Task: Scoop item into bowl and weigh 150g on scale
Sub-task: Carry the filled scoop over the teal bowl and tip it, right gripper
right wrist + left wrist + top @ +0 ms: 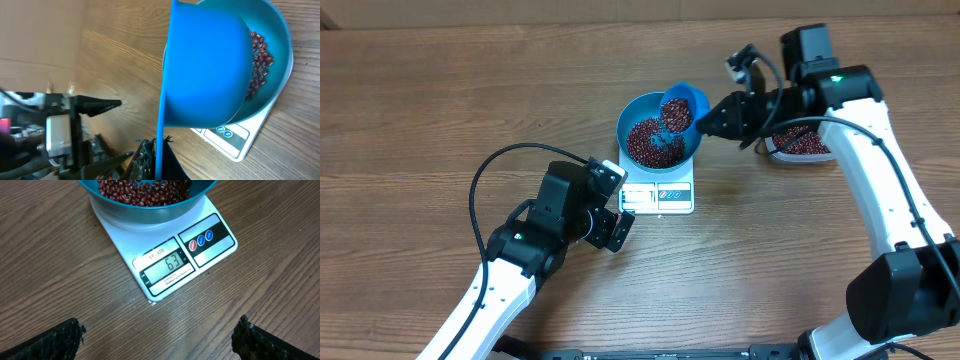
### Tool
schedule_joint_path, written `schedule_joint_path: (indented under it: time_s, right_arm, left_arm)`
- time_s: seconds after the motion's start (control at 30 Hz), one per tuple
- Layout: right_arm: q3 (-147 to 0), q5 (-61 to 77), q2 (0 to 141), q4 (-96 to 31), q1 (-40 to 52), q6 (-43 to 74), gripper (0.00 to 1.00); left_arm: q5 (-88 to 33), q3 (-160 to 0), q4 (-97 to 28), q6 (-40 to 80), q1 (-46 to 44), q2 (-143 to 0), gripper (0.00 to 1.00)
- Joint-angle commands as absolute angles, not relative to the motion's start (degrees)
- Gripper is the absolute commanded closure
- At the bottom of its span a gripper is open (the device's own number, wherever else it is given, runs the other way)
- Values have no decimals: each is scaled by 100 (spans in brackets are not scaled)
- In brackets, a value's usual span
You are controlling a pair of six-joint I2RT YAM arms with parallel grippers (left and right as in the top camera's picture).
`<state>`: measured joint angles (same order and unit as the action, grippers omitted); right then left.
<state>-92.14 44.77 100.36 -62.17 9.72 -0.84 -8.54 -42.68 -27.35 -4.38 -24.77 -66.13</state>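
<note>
**Scale display shows 63 as scoop tips over bowl**

White and square, the scale sits on the wooden counter with the bright blue bowl standing on its platform. Its front panel carries the label "SF-400" above the display, which reads 63. A line of small print beneath begins "CAPACITY"; the rest is too fine to read. Beside the display are three round buttons: one red, two blue. Maroon beans cover the bottom of the bowl. The small blue scoop is tilted above the bowl's rim on the tub side, with more beans at its mouth. The right tool is clenched on the scoop's handle. The left tool is released, its fingers spread wide, and hovers just in front of the scale's panel holding nothing. A clear tub of beans rests on the counter partly under the right arm, near the bowl.
</note>
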Motion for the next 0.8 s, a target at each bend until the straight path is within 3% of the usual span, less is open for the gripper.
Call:
schedule_joint_path:
  time_s: [0.0,0.6,0.77]
  right_arm:
    - [-9415,3503,9826,-6062,1347,156,96]
    - [-9415,-1041,9826,-5168,3304,-47,96]
    - [-9415,-1754,9826,-5109,3658,-351,96]
  left_arm:
    - [-838,-4250,-2716,-340,-2506,-6591,0]
    - [-840,-4250,-2714,-340,-2506,-6591,0]
    - [-840,-4250,-2714,-340,-2506,-6591,0]
